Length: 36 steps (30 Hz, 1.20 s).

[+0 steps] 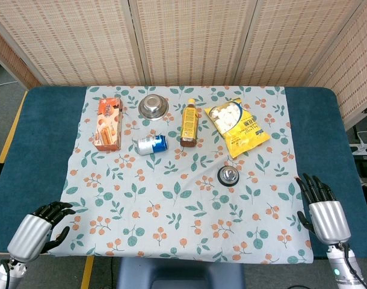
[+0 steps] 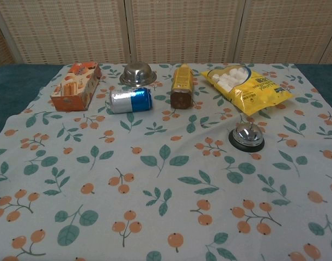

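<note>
In the head view the right hand (image 1: 323, 211) sits at the lower right of the frame, over the edge of the cloth (image 1: 171, 205), fingers spread apart and holding nothing. The nearest thing to it is the yellow bag, up and to the left near the middle of the frame, well apart from the fingers. The left hand (image 1: 40, 229) lies at the lower left, fingers curled loosely, grasping nothing. Along the upper part lie a box (image 1: 108, 123), bowl (image 1: 153, 106), can (image 1: 151, 144), bottle (image 1: 189, 123) and yellow bag (image 1: 237, 126).
</note>
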Motion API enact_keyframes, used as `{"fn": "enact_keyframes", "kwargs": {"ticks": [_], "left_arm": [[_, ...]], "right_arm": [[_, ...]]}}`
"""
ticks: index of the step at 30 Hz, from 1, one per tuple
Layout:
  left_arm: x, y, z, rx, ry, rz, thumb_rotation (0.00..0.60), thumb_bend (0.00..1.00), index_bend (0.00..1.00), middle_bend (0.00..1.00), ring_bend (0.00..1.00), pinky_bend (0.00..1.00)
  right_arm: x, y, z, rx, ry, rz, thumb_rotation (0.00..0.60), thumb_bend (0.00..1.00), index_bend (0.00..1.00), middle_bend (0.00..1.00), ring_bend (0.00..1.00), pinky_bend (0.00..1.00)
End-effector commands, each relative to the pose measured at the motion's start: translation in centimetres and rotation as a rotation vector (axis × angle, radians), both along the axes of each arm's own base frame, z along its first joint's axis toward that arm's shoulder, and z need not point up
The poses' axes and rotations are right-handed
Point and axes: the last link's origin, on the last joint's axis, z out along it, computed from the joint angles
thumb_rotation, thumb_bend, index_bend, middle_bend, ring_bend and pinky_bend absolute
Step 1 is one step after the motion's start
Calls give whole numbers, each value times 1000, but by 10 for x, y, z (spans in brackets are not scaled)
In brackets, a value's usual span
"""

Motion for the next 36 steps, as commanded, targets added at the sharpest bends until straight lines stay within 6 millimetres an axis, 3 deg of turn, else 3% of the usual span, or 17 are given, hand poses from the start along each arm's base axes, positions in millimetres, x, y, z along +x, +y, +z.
{"fn": "enact_keyframes", "kwargs": {"ticks": [1, 3, 7, 11, 16, 20, 23, 29, 36], "left_arm": [[0, 0, -2, -5, 10, 3, 600, 432, 345, 292, 250, 438], [1, -1, -2, -5, 12, -1, 600, 432, 345, 292, 250, 438], [2, -1, -1, -4, 7, -5, 600, 432, 346, 294, 251, 438], [2, 0, -1, -8, -5, -2, 600, 431, 347, 297, 250, 438], [1, 0, 7, -6, -57, 20, 600, 431, 354, 299, 252, 438], [2, -2, 11, 13, -63, 1, 600, 431, 358, 307, 252, 438], [0, 0, 10, 3, -65, 14, 600, 431, 358, 312, 252, 438], [1, -1, 7, -14, -52, 10, 600, 431, 356, 316, 252, 438], [1, -1, 6, -13, -49, 9, 600, 431, 347, 321, 252, 438]], "right_arm": [[-1, 1, -1, 28, -11, -15, 600, 258, 0, 0, 0, 165], [-1, 1, -1, 41, -8, -13, 600, 269, 0, 0, 0, 165], [0, -1, -3, 66, -6, 17, 600, 389, 0, 0, 0, 161], [2, -5, -9, 86, -32, 64, 600, 536, 0, 0, 0, 97], [6, -17, -24, 166, -22, 135, 600, 621, 0, 0, 0, 54], [18, -49, -43, 245, -18, 191, 600, 763, 0, 0, 0, 38], [30, -78, -60, 287, -21, 213, 600, 814, 0, 0, 0, 34], [39, -127, -96, 350, -12, 166, 600, 826, 0, 0, 0, 26], [46, -166, -134, 403, 9, 100, 600, 826, 0, 0, 0, 24]]}}
